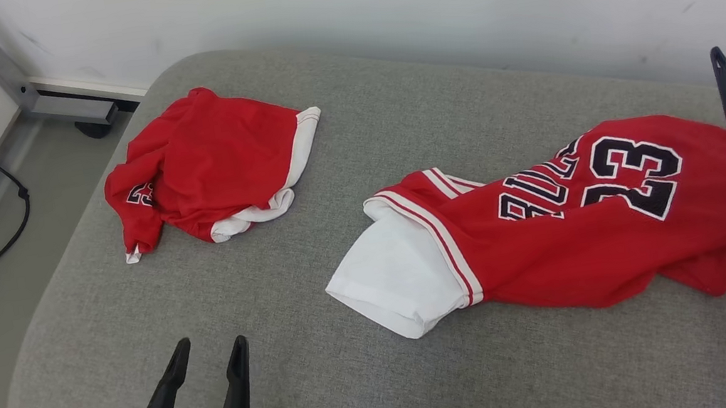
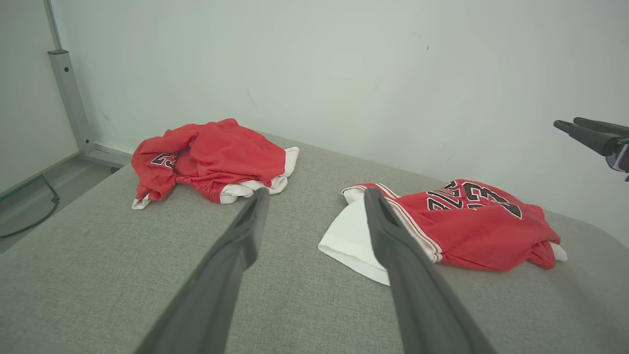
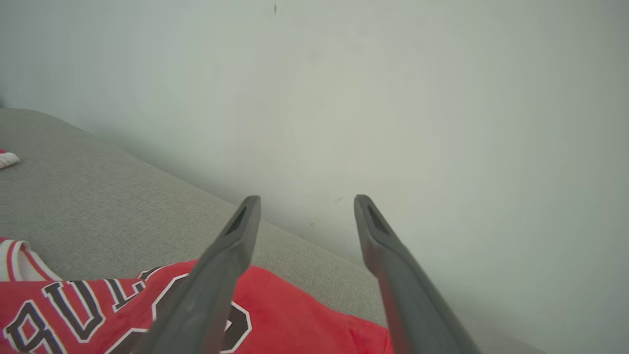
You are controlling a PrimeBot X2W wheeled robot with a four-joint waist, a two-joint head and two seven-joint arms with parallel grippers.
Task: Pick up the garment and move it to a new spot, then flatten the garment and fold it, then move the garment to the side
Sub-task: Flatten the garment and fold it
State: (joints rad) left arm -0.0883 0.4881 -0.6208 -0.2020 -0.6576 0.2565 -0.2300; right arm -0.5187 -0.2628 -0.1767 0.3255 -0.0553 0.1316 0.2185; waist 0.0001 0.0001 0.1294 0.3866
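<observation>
On the right half of the cushion [image 1: 394, 120] your jersey [image 1: 596, 219] lies rumpled and unheld, so flattening looks next. Both arms stand spread and empty: right gripper [image 3: 305, 206] above its end, left gripper [image 1: 211, 345] near the front edge.

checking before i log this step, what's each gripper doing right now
left gripper: open, holding nothing
right gripper: open, holding nothing, above the red jersey

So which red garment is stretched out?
The jersey on the right, its large 23 showing; the other garment sits bunched at the far left.
</observation>
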